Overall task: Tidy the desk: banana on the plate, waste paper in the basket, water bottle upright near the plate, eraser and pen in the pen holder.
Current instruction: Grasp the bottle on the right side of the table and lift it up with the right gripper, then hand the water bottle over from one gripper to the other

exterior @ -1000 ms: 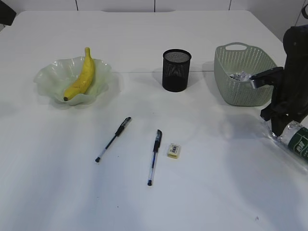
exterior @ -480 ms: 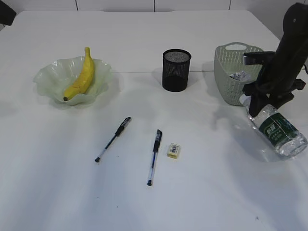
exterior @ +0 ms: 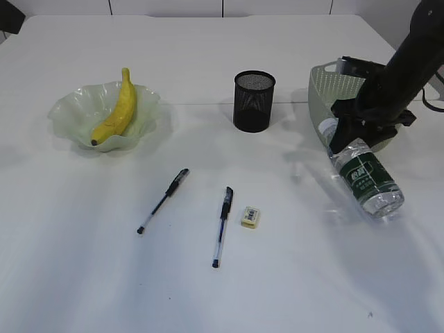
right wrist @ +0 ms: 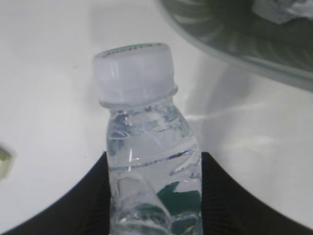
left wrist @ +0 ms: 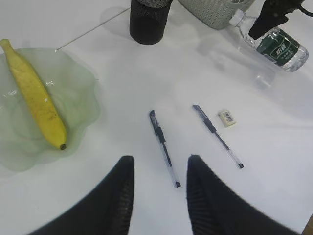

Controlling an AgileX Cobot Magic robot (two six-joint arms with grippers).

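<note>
The pen holder, a black mesh cup, stands upright on the white table and serves as the landmark here. Well to its left sits the pale green wavy plate, and the banana lies inside that plate with its stem pointing away from the camera. To the right of the pen holder stands the grey-green basket, with crumpled waste paper visible inside it in the right wrist view.

In front of the pen holder, toward the camera, lie two pens. The left pen is slanted, well apart from the holder. The right pen lies almost straight toward the camera. The eraser, small and yellowish, lies just beside the right pen, on its right.

The water bottle is to the right of the pen holder and in front of the basket, tilted with its white cap toward the basket. The right end effector pinches the bottle's shoulder just below the cap; its dark fingers press both sides of the clear plastic.

The left end effector hovers above the table well to the left of the pens, its jaws spread apart and holding nothing.
</note>
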